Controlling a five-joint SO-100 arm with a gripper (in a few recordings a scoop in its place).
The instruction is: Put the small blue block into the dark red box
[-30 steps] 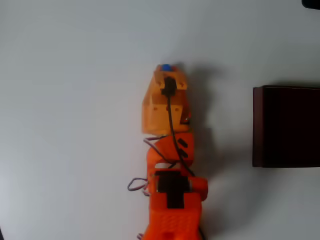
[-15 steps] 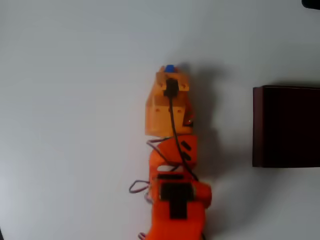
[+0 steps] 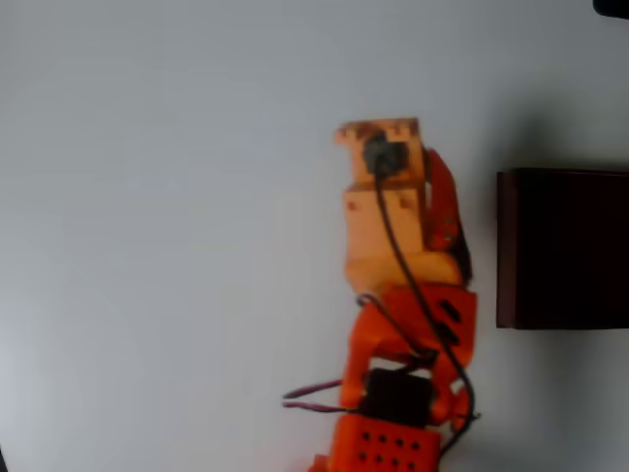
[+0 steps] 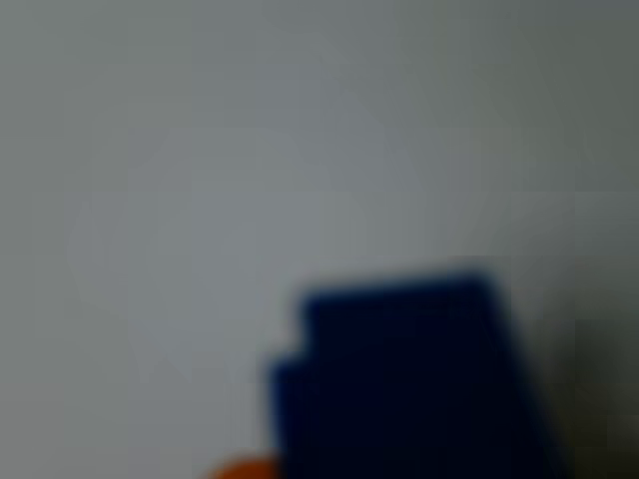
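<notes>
In the overhead view my orange gripper (image 3: 381,130) points to the top of the picture, left of the dark red box (image 3: 504,246) with bare table between them. Its fingertips are hidden under the wrist. The box lies at the right edge with thin maroon walls and a near-black inside. The small blue block (image 4: 409,384) looms large and blurred at the bottom of the wrist view, close to the camera, with an orange fingertip (image 4: 245,467) beside it. The gripper is shut on the block, and pale table lies beyond it.
The table is plain white. A dark object (image 3: 613,6) pokes in at the top right corner of the overhead view. The arm's orange body (image 3: 408,393) reaches up from the bottom edge.
The arm has swung right toward the box, carrying the blue block. The block, earlier peeking out at the gripper's tip, is now hidden under it in the overhead view.
</notes>
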